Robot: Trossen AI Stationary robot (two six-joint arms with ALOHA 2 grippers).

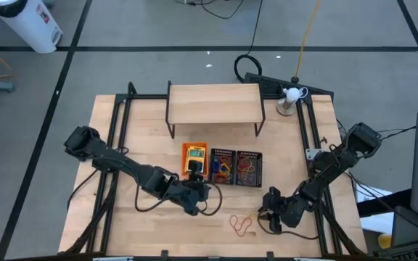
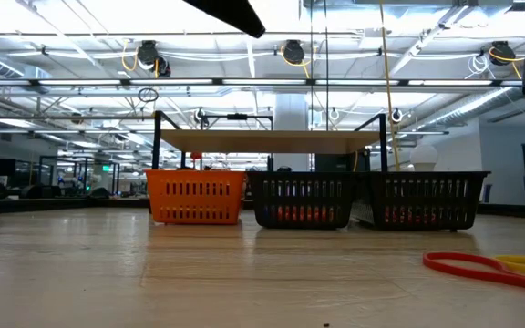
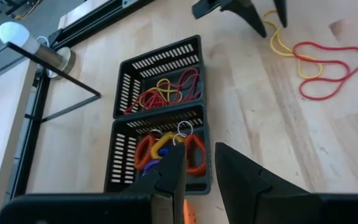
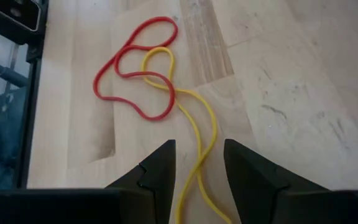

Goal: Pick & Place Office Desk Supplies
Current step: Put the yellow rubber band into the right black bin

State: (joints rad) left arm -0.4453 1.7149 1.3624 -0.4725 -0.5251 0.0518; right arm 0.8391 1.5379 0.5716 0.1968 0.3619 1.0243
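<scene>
Rubber bands (image 4: 143,73), red and yellow, lie tangled on table (image 4: 278,74).

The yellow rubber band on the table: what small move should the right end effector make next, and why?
Probably lower and close: the right end effector stands open, and the yellow rubber band runs between its fingers, tangled with the red rubber band.

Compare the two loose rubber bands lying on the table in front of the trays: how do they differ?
The red band lies wholly clear of the right end effector; the yellow band runs between its open fingers. The red band forms a closed, pinched figure-eight; the yellow band trails out as a long loop. Where they cross, the yellow band lies partly over the red band. Both are thin loops lying flat on the wooden table, outside the trays.
</scene>
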